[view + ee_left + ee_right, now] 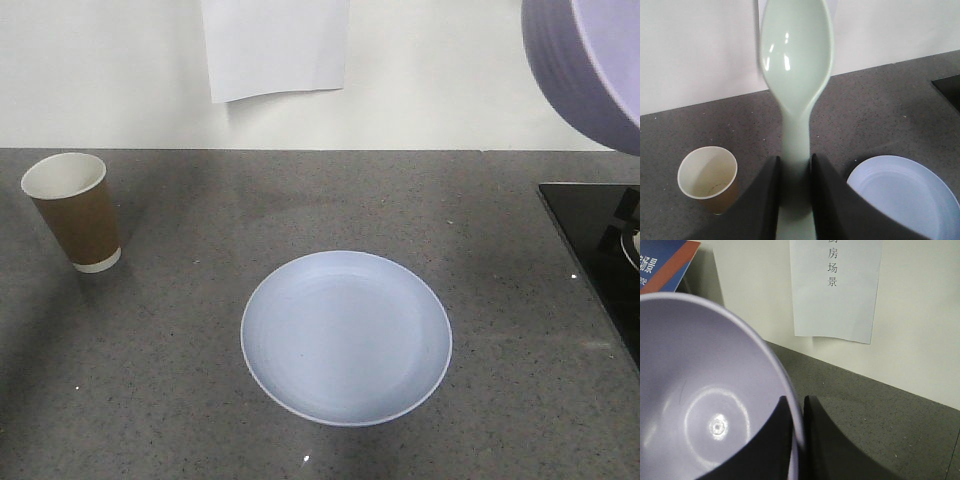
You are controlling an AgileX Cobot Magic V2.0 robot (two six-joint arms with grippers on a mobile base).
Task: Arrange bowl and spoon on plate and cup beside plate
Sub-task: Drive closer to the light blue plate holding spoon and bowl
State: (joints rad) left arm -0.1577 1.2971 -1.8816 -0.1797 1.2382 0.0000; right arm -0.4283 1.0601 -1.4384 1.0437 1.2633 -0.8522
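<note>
The pale bluish-white plate [345, 337] lies empty on the grey counter, also low right in the left wrist view as the plate [907, 192]. The brown paper cup [73, 210] stands upright at far left; the cup [708, 177] shows its white inside. My left gripper [795, 167] is shut on the handle of the mint-white spoon [796, 55], held in the air above the counter. My right gripper [796, 407] is shut on the rim of the lavender bowl [700, 405], one finger inside, one outside. The bowl [585, 65] hangs high at top right; neither gripper itself shows in the front view.
A black cooktop [600, 245] lies on the counter at the right edge. A white paper sheet [275, 45] hangs on the back wall, with printed characters in the right wrist view as the sheet [835, 287]. A blue and red sign [665, 262] leans at the wall.
</note>
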